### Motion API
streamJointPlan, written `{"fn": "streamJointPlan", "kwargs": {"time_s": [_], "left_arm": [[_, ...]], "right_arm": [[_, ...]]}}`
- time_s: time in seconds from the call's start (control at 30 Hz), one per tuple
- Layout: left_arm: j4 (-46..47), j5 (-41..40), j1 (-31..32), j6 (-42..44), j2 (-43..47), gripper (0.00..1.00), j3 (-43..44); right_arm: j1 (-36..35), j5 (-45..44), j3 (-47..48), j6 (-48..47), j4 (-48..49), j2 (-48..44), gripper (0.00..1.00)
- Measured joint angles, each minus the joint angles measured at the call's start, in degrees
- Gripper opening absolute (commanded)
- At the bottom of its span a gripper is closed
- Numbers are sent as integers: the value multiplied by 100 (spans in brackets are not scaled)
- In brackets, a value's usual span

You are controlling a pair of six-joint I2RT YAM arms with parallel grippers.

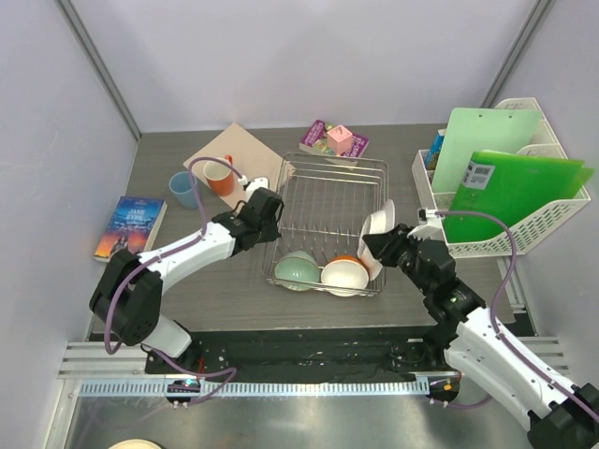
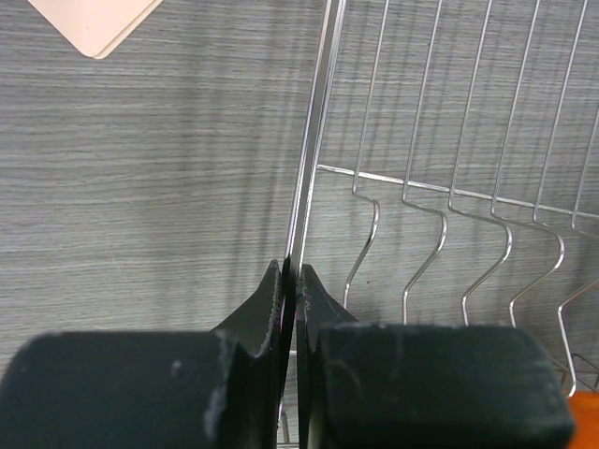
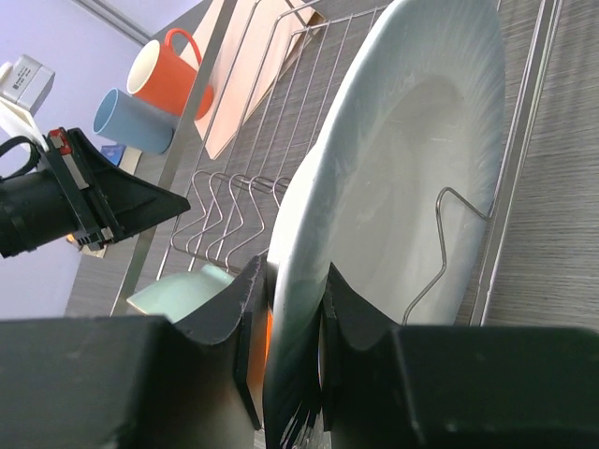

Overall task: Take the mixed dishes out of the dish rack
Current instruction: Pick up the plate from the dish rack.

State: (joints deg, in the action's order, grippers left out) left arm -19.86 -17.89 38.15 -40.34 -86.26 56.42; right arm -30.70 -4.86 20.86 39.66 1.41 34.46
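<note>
At the near end of the dish rack (image 1: 329,198), set mid-way across the grey table (image 1: 220,295), two bowls are seen just beside each other. The pale green bowl (image 1: 298,269) is on the left and the cream bowl with orange outside (image 1: 344,275) is on the right.

At the rack's right side, the large white round plate (image 1: 378,222) is held on edge and tilted. Its rim is pinched between the right fingers (image 1: 377,246), which are closed on it. In the right wrist view, a bent wire prong of the rack is seen crossing the plate's face.

At the rack's left side, the left fingers (image 1: 265,209) are pressed tightly together on the thin wire of the rim, and no dish is held.

Left of the rack, a paperback book (image 1: 129,227) is laid flat on the table. Beyond it, the small light-blue cup (image 1: 183,189) and the orange-red mug (image 1: 221,176) are placed upright just beside each other, the mug at the edge of a tan board (image 1: 245,150).

At the far edge, a second book (image 1: 321,138) is seen with a pink cube (image 1: 340,137) on it. At the far right, a white plastic basket (image 1: 524,229) is filled with green folders (image 1: 515,182).
</note>
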Motion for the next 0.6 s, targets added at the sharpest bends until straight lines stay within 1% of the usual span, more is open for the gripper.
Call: {"fn": "streamJointPlan", "kwargs": {"time_s": [0.2, 0.6], "left_arm": [[28, 35, -2, -87, 0, 0, -9], [33, 37, -4, -125, 0, 0, -15]], "right_arm": [[203, 251, 0, 107, 13, 2, 1], [304, 411, 2, 295, 74, 17, 1]]}}
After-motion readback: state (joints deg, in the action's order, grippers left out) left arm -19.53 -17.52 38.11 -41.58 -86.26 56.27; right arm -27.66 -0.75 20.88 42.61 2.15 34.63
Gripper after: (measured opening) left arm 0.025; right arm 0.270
